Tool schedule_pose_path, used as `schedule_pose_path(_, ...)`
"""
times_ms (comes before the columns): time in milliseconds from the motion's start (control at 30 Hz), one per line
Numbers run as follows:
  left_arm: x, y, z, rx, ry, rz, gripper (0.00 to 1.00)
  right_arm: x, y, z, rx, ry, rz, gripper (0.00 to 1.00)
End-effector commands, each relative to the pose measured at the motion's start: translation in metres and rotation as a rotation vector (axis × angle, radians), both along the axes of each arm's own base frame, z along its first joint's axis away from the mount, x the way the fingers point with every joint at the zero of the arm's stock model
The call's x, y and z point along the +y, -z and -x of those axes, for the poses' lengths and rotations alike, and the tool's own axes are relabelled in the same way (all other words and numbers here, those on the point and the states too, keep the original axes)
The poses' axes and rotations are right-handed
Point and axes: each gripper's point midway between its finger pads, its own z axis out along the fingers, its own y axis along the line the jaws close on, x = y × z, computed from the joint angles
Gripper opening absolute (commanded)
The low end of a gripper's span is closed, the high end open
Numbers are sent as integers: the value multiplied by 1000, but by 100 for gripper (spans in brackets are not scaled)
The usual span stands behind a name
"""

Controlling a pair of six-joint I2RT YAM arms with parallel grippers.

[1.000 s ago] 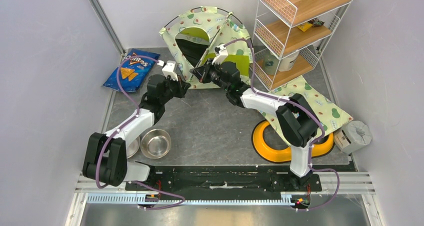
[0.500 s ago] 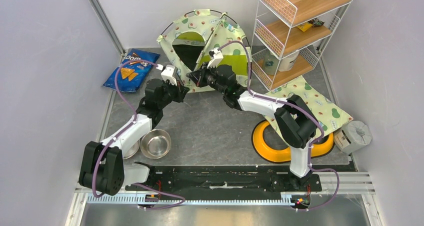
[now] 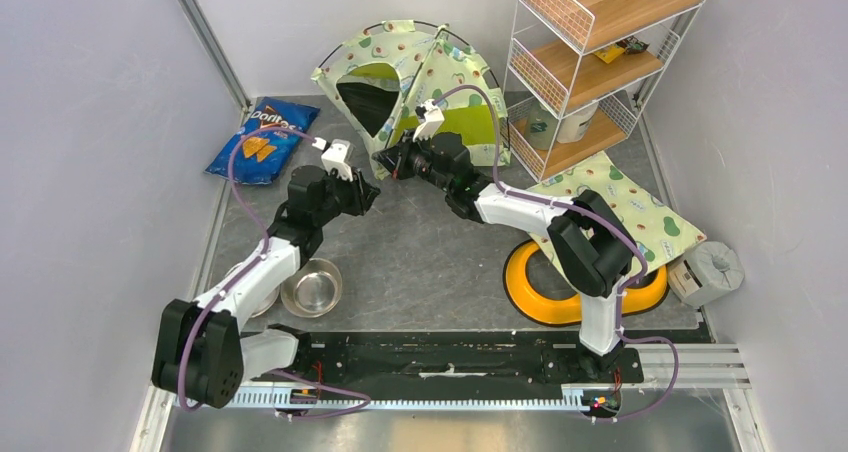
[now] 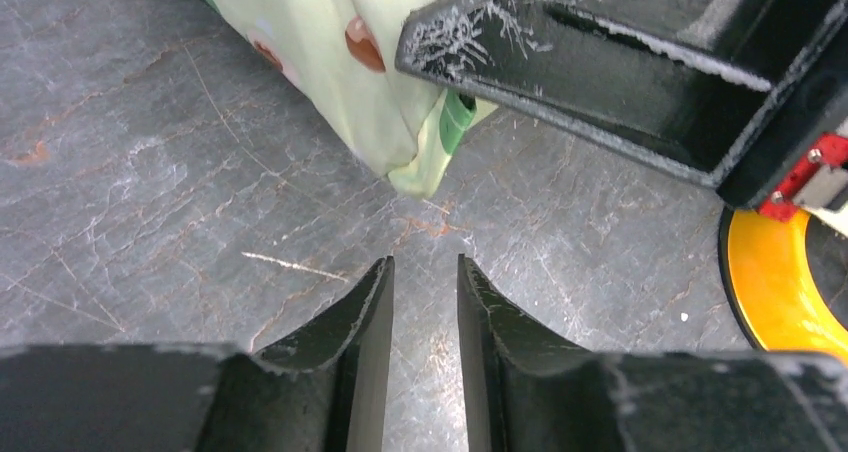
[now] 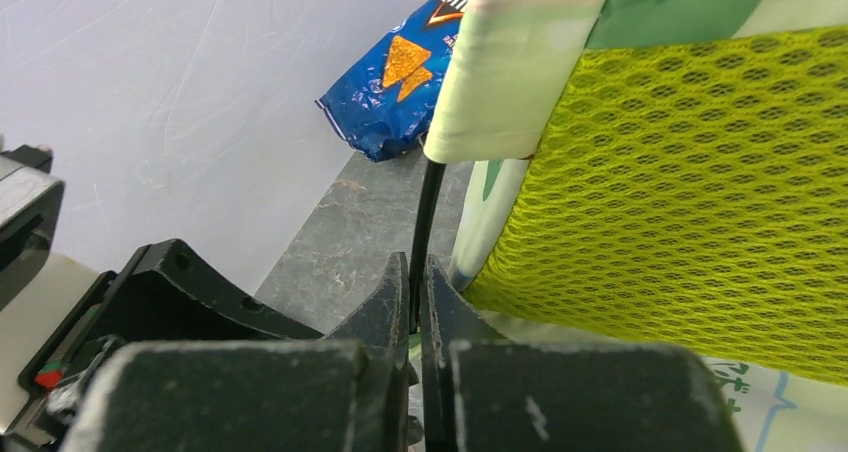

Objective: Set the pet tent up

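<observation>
Left fingers point(image 4: 378, 307) stand a little apart with nothing between them. They are well above the bare grey counter point(image 4: 150, 172), just short of the near corner of the pet tent point(image 4: 330, 62). Right fingers point(image 5: 398, 302) are pressed together on a thin black pole point(image 5: 428, 212) where it comes out of the tent's fabric sleeve, beside the lime-green mesh panel point(image 5: 680, 192).

From where I stand, the tent sits upright at the far side of the counter, close to the back wall, with its dark doorway turned toward the left arm's side. A blue Doritos bag point(image 3: 262, 140) lies to its left and a white wire shelf rack point(image 3: 590, 62) stands to its right. Nearer the arms I see a steel bowl point(image 3: 311, 286), a yellow ring-shaped dish point(image 3: 545, 292) and, next to the dish, a flat mat of matching print point(image 3: 640, 212).
</observation>
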Motion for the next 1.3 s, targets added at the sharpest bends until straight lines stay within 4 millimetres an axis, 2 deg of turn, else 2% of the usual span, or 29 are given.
schedule_pose_path(0,4,-8,10,-45,7,-27,39,-20,-33,-21,-70,106,-13,0)
schedule_pose_path(233,9,-14,14,-76,-17,-17,49,-22,-66,-15,-35,108,-63,0)
schedule_pose_path(533,0,-41,12,-258,9,80,57,-38,-112,-17,60,200,-65,0)
schedule_pose_path(700,-14,-58,15,-340,79,137,58,-41,-120,-14,117,211,-56,0)
schedule_pose_path(900,-23,-91,8,-446,72,249,59,-38,-122,-13,130,199,-65,0)
schedule_pose_path(967,-30,-95,3,-463,81,255,59,-36,-120,-14,148,196,-59,0)
schedule_pose_path(1033,-35,-95,-5,-471,71,242,66,-34,-118,-15,158,196,-57,0)
schedule_pose_path(1267,-34,-98,-30,-536,-82,232,66,-36,-119,-19,166,222,-63,0)
